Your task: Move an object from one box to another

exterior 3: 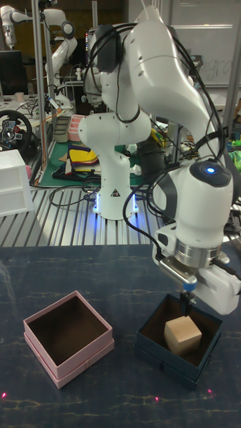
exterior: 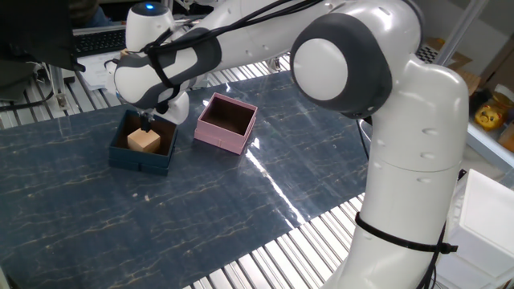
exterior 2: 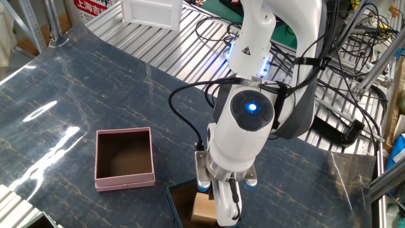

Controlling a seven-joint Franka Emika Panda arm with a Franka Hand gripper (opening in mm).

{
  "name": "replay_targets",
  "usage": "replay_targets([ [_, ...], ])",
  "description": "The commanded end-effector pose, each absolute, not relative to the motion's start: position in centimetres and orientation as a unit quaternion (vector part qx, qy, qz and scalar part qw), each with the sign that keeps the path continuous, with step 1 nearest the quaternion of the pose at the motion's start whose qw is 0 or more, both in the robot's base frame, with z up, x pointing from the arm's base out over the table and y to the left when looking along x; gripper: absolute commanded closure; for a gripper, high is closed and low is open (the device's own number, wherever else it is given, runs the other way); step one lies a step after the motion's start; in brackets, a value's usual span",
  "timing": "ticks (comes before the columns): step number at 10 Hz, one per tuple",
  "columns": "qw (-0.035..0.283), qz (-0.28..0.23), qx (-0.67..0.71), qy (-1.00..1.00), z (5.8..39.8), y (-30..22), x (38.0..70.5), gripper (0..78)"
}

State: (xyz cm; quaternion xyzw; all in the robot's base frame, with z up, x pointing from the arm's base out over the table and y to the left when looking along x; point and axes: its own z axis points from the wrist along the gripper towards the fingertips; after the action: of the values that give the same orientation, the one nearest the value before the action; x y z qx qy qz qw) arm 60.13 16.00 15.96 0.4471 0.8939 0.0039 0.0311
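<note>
The light tan wooden cube (exterior: pixel 145 140) (exterior 2: pixel 202 208) (exterior 3: pixel 183 334) sits inside the navy box (exterior: pixel 122 152) (exterior 3: pixel 152 340). My gripper (exterior: pixel 147 124) (exterior 2: pixel 212 201) (exterior 3: pixel 187 302) hangs directly over the cube, at about the height of the box's rim. It is closed, with its fingers together just above the cube. Nothing is held. The pink box (exterior: pixel 218 135) (exterior 2: pixel 101 181) (exterior 3: pixel 40 336) stands right next to the navy box, and its dark brown inside is bare. In the other fixed view the arm hides part of the navy box.
The boxes rest on a dark blue marbled mat (exterior: pixel 241 201) over a slatted metal table. A white tray (exterior 2: pixel 150 11) stands at the far edge. Cables (exterior 2: pixel 329 76) lie behind the robot base. The big white arm (exterior: pixel 353 72) arches over the mat's right side.
</note>
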Motion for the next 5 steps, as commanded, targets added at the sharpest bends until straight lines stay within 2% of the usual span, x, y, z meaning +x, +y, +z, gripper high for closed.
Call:
replay_targets([
  [1, 0.033, 0.006, 0.46, 0.887, 15.45, 16.0, 60.54, 77.6],
  [3, 0.033, 0.007, 0.461, 0.887, 14.97, 16.0, 60.59, 77.6],
  [4, 0.033, 0.007, 0.461, 0.887, 14.97, 16.0, 60.59, 0.1],
  [5, 0.033, 0.007, 0.461, 0.887, 14.97, 16.0, 60.59, 0.1],
])
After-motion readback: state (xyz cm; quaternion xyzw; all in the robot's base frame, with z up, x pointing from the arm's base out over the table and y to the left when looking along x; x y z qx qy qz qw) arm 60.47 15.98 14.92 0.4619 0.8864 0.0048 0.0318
